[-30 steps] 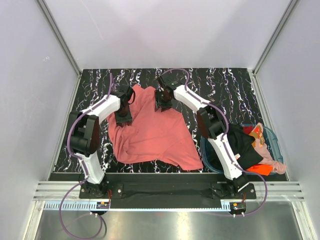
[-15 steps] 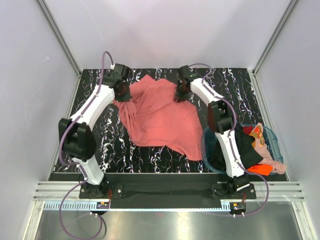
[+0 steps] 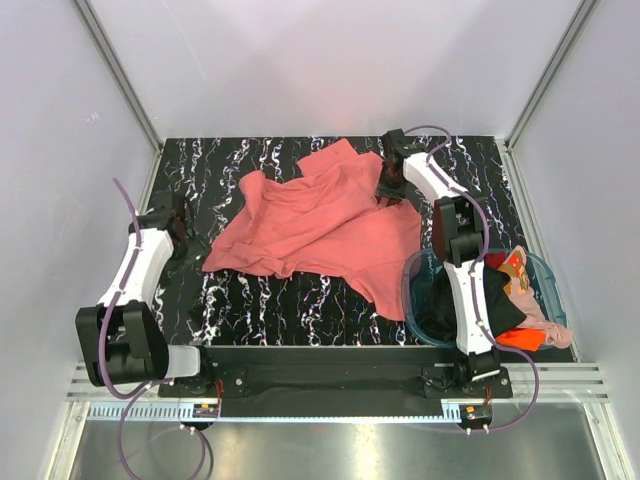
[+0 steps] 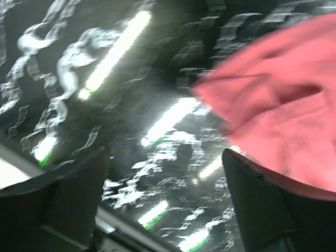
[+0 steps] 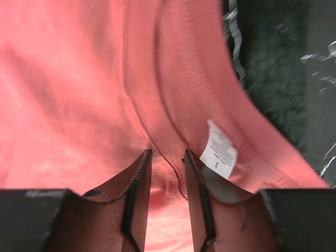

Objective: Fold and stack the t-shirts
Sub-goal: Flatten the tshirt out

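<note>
On mid-table, the shirt (image 3: 320,225) is lying rumpled, held by neither gripper.
At its far right edge the right gripper (image 5: 167,157) is partly open at the ribbed collar (image 5: 144,105) beside the size tag (image 5: 218,156); the left gripper (image 4: 165,173) is hanging spread and empty over bare table (image 3: 260,300), just left of the shirt's near-left corner. As I judge it, pulling from the collar alone is risking dragging and bunching the cloth instead of flattening it, or the thin rib slipping free. Other shirts (image 3: 495,290) are waiting in the basket (image 3: 548,272) at near right.
</note>
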Robot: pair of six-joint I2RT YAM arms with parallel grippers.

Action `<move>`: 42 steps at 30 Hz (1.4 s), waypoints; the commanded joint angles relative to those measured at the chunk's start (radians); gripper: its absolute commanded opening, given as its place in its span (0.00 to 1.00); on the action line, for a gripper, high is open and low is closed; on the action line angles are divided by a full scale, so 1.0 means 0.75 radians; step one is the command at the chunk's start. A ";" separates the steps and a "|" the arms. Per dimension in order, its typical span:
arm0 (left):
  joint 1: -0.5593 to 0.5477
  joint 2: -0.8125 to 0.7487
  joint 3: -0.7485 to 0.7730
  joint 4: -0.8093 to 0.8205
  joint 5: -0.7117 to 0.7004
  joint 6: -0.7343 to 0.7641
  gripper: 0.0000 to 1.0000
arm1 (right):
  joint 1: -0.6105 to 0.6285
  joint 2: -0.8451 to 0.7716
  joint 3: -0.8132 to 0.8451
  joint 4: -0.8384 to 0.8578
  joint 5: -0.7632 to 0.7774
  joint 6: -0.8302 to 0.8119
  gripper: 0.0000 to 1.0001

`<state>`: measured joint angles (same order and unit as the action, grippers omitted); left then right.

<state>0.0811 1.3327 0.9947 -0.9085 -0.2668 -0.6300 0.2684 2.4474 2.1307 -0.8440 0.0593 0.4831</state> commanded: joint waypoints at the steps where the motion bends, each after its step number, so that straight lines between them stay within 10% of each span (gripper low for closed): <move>1: 0.027 -0.043 0.101 0.064 -0.031 0.042 0.97 | 0.074 -0.097 -0.029 -0.073 -0.038 -0.108 0.40; 8: 0.001 0.177 0.120 0.328 0.648 0.149 0.77 | 0.198 -0.240 -0.074 -0.059 -0.161 -0.166 0.49; 26: -0.102 0.692 0.404 0.232 0.479 0.192 0.52 | 0.225 -0.443 -0.262 -0.036 -0.265 -0.184 0.47; 35: -0.102 0.296 0.002 0.160 0.495 0.053 0.26 | 0.223 -0.426 -0.309 -0.010 -0.300 -0.168 0.47; 42: -0.100 -0.216 -0.263 0.001 0.360 -0.015 0.52 | 0.223 -0.345 -0.335 0.019 -0.384 -0.123 0.47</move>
<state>0.0025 1.2491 0.8165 -0.8707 0.0792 -0.6067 0.4385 2.1876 1.8812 -0.8623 -0.1833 0.3737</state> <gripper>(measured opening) 0.504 0.470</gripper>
